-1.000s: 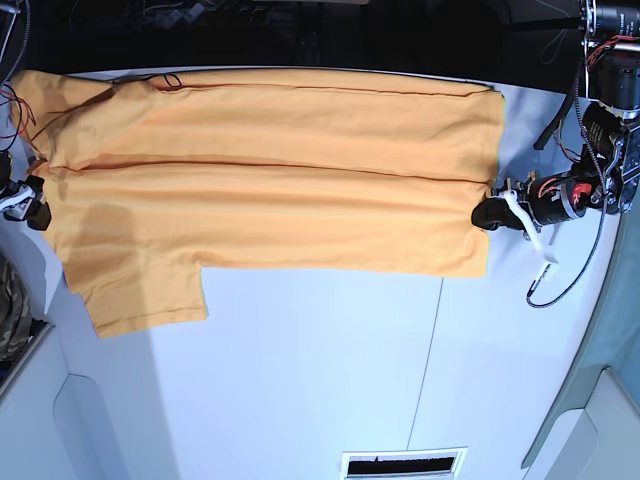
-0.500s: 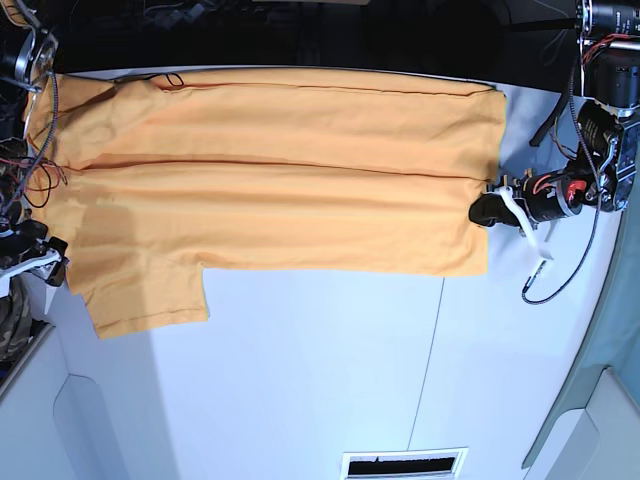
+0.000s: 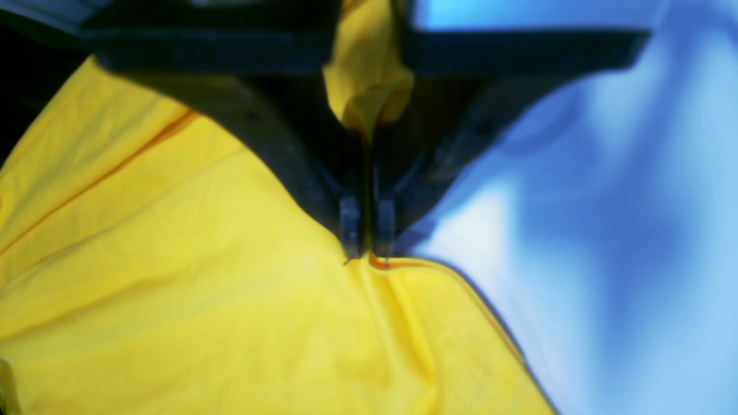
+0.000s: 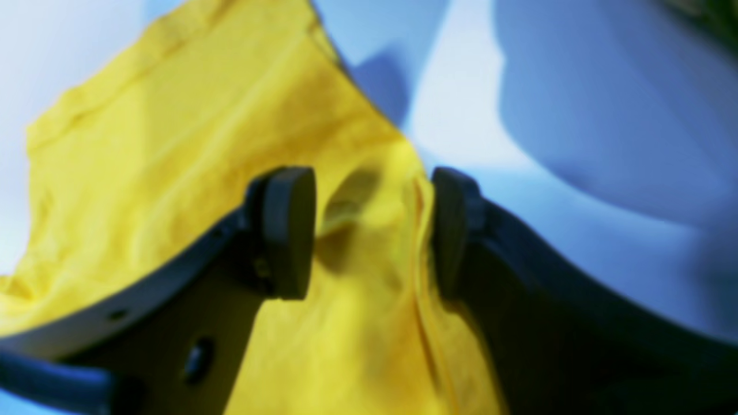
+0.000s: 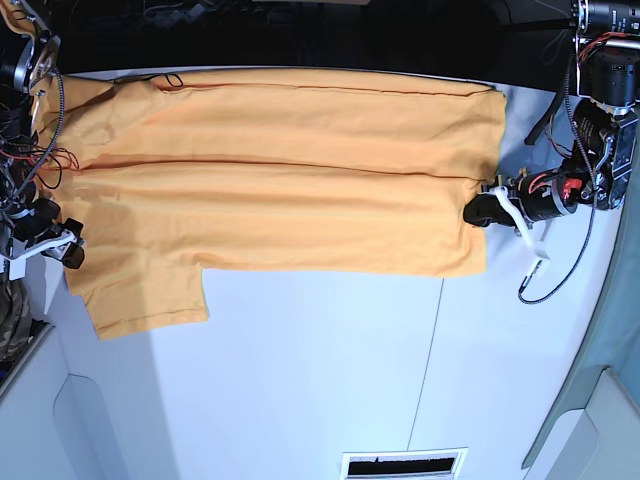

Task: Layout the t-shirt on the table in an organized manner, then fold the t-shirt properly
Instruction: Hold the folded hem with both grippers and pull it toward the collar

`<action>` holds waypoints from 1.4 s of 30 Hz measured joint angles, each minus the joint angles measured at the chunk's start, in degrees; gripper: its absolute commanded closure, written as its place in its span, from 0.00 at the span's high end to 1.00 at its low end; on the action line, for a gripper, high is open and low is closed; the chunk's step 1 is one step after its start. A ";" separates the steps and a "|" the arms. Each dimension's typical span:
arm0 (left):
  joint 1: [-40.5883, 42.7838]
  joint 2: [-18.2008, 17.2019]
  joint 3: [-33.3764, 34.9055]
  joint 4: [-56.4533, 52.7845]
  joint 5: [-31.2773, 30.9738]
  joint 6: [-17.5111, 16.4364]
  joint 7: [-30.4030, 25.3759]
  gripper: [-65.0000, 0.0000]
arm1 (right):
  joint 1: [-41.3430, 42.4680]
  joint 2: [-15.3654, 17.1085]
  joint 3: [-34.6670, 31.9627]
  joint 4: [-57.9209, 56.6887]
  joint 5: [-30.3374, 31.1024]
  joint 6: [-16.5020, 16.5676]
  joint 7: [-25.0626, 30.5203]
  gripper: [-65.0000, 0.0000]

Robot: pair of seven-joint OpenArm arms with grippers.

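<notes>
While our left hand [image 3: 368, 253] was clamped on the t-shirt [image 5: 300, 215] at about three o'clock, our right hand [image 4: 373, 230] stood apart over its nine o'clock edge, cloth between the fingers, no grip. We judged the step as an early fold, near layer turned up, right grasp pending. Next move likely called for closing the right hand on that edge, then lifting both sides together. Shirt lay across the upper part of the desk [image 5: 300, 380], long axis nine to three o'clock; one flap, seemingly a sleeve, pointed to six o'clock at lower left. Collar direction: couldn't tell.
</notes>
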 measured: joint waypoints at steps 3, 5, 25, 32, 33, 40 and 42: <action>0.00 0.44 0.02 0.00 -0.28 0.00 -0.02 0.00 | 0.00 -0.39 0.00 0.00 0.63 0.33 -0.46 0.39; 0.00 0.44 0.02 0.00 -0.28 0.00 -0.02 0.00 | 0.00 -0.70 0.00 0.00 0.66 0.61 -1.07 0.27; -0.72 0.46 0.07 0.00 -8.66 0.11 9.99 0.00 | -0.63 -1.44 0.00 6.88 6.21 1.18 -11.08 0.00; -0.96 0.09 0.04 4.33 -10.75 0.11 12.90 0.00 | -4.61 -0.61 -0.11 24.59 15.43 1.27 -22.03 0.00; -0.94 0.11 0.04 4.98 -12.52 0.11 14.71 0.00 | -6.23 -0.33 -0.11 27.54 16.59 1.05 -23.93 0.00; -0.61 -0.74 0.11 6.10 -21.66 0.11 20.63 0.00 | -21.68 0.04 1.66 46.90 19.65 1.05 -29.16 0.00; -0.48 -2.01 0.07 6.10 -21.86 0.11 20.68 0.00 | -26.23 0.02 4.00 50.90 20.39 1.16 -28.87 0.00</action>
